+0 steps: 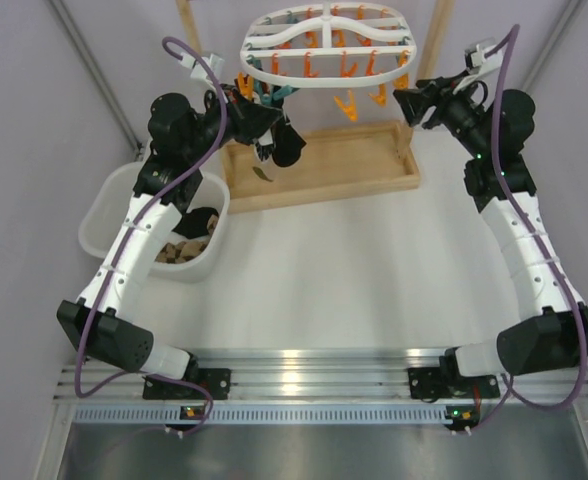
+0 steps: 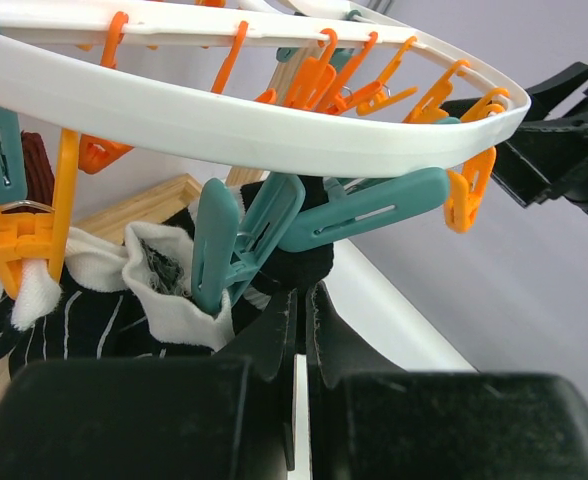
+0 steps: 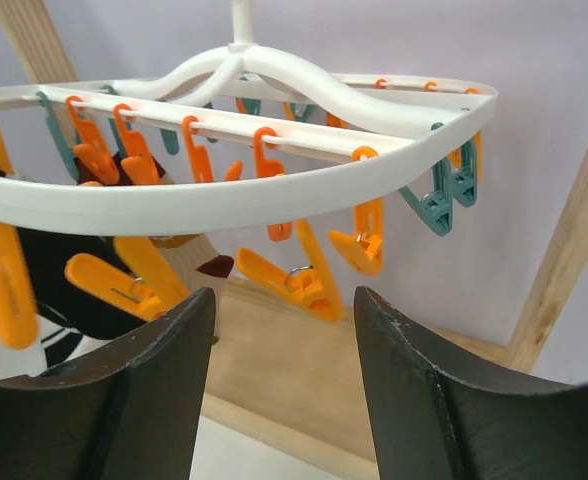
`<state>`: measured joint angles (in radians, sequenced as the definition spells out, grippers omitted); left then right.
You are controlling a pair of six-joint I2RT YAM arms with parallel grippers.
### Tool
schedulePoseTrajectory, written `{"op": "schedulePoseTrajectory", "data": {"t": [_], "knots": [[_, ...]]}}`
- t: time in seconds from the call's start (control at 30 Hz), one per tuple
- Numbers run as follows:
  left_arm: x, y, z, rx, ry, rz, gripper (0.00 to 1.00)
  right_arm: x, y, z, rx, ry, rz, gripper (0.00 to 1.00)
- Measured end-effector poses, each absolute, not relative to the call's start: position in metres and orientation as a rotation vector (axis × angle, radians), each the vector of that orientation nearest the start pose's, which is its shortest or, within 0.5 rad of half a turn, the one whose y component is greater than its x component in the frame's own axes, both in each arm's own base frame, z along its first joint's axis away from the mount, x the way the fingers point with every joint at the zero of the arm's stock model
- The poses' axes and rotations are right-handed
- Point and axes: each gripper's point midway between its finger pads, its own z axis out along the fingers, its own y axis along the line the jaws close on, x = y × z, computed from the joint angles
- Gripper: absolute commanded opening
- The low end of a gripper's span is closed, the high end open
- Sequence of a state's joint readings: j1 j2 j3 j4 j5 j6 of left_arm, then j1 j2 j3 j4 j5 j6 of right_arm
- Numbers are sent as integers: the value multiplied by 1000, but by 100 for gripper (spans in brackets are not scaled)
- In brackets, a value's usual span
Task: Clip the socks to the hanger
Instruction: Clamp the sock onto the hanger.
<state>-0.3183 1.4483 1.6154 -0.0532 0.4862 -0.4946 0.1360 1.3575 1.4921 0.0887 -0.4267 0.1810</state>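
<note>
The white hanger [image 1: 319,84] hangs at the back with orange and teal pegs under its rim [image 2: 234,125]. My left gripper [image 1: 271,138] is raised to its left end, shut on a black sock [image 2: 309,262] pinched at the fingertips [image 2: 284,320], just below a teal peg [image 2: 239,245]. A white-cuffed sock [image 2: 164,280] and a striped dark sock [image 2: 84,325] hang beside it from pegs. My right gripper [image 1: 402,100] is at the hanger's right end, open, with an orange peg [image 3: 314,283] just beyond the gap between its fingers [image 3: 179,350], nothing held.
A wooden stand tray [image 1: 324,170] lies under the hanger, with wooden posts [image 1: 436,35] rising at its sides. A white tub [image 1: 99,215] with more socks sits at the left beside my left arm.
</note>
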Motion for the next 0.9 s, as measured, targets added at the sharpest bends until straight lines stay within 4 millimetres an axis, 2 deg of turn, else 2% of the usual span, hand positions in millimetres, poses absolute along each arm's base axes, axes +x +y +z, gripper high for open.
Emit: {"op": "schedulePoseTrajectory", "data": {"t": [0.2, 0.27, 0.33, 0.37, 0.4, 0.5, 0.63, 0.9], "knots": [[389, -232, 464, 281, 1528, -1003, 0, 455, 143, 472, -348, 1328, 552, 59], [389, -232, 464, 283, 1528, -1004, 0, 466, 146, 473, -351, 1318, 556, 54], [389, -232, 464, 283, 1528, -1005, 0, 471, 149, 476, -361, 1303, 568, 37], [389, -232, 464, 284, 1528, -1006, 0, 470, 151, 477, -372, 1298, 575, 30], [389, -232, 464, 284, 1529, -1006, 0, 469, 152, 480, -383, 1288, 584, 18], [389, -232, 464, 283, 1531, -1005, 0, 462, 155, 490, -401, 1257, 599, 0], [388, -232, 463, 285, 1533, -1008, 0, 452, 154, 497, -409, 1244, 608, 0], [391, -227, 460, 274, 1548, -1001, 0, 411, 153, 514, -420, 1211, 624, 0]]}}
